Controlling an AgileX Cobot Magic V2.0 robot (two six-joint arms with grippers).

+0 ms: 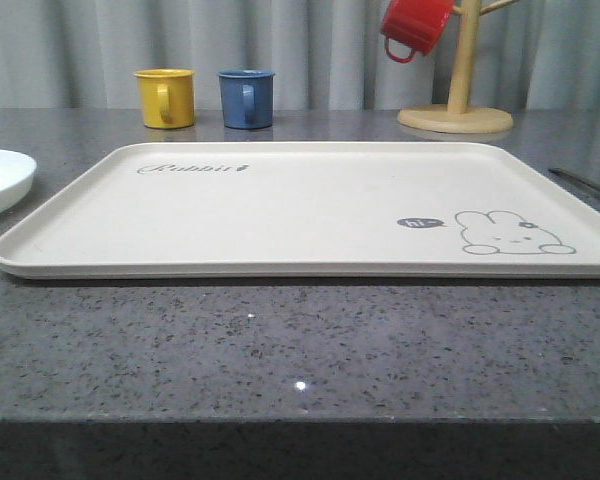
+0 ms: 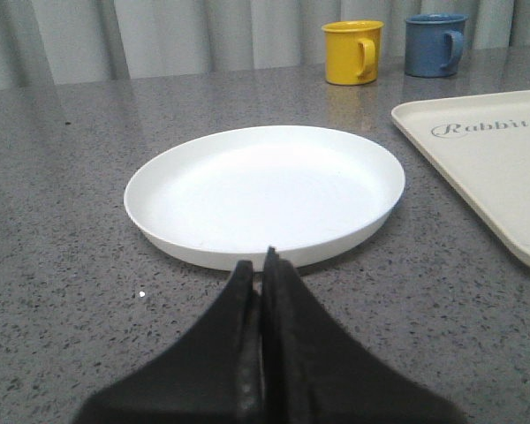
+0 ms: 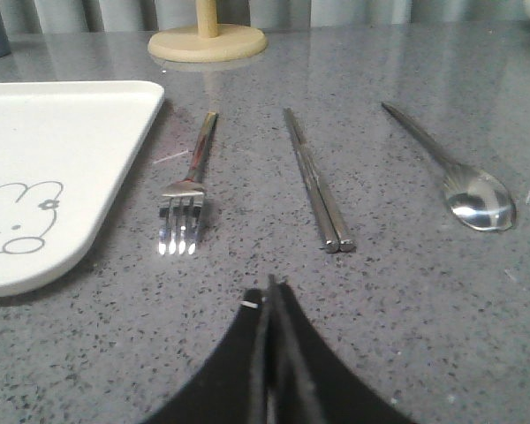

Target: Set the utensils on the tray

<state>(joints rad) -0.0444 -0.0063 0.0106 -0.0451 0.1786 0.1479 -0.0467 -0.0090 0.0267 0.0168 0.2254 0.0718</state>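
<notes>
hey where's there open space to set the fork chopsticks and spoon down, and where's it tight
The tray is bare from the Rabbit script to the rabbit drawing. The white plate is bare too. The countertop strip in front of the tray is free. It is crowded beside the tray's rabbit corner, where fork, chopsticks and spoon lie in a row.

A cream tray (image 1: 280,215) with a rabbit drawing is lying on the grey table (image 1: 280,350), while a yellow mug (image 1: 165,97), a blue mug (image 1: 246,98) and a wooden mug stand (image 1: 456,100) holding a red mug (image 1: 414,27) are standing behind it.
</notes>
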